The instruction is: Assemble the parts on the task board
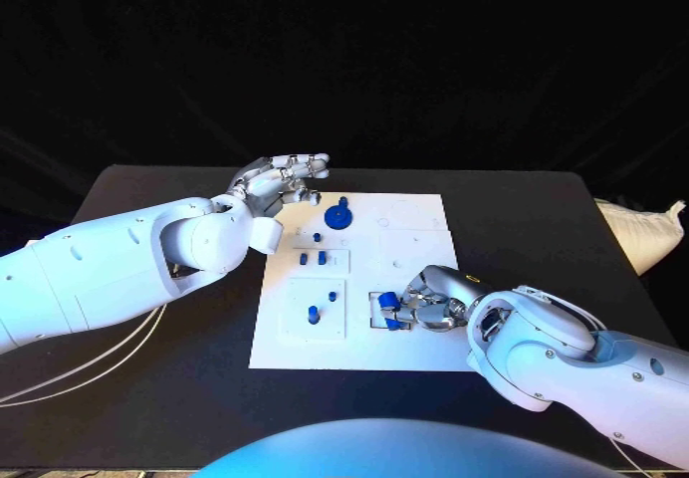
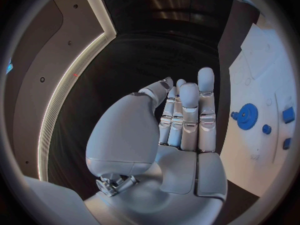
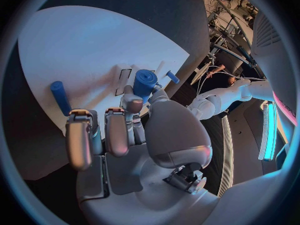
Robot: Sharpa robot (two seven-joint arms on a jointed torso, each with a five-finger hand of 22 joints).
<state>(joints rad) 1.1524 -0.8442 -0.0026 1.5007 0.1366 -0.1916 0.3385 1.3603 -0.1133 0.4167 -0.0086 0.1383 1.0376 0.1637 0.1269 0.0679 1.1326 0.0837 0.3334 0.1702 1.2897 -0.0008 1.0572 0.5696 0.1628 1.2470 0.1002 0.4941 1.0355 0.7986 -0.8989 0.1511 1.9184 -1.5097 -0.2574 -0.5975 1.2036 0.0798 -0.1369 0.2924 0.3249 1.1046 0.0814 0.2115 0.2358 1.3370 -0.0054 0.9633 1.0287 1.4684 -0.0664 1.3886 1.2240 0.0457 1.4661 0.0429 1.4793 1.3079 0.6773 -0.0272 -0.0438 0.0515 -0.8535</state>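
Black table carries the white rectangular task board. Right hand pinches a short blue cylindrical part at its fingertips, over the board. Left hand hovers empty, fingers apart, a blue toothed gear just beyond them.

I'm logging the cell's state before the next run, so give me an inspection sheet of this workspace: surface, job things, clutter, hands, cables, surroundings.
Surface: black table, bare around the board.
Job's things: white rectangular task board in the middle; blue toothed gear near its far edge; small blue pegs mid-board; blue pin in the near-left plate; blue cylinder at the right hand.
Clutter: white cloth bag at the table's right edge.
Hands: left hand holds nothing, fingers apart, over the board's far-left corner; right hand grips the blue cylinder on the board.
Cables: white cables hang under the left arm.
Surroundings: dark backdrop, stands, poles and other gear off to the side.
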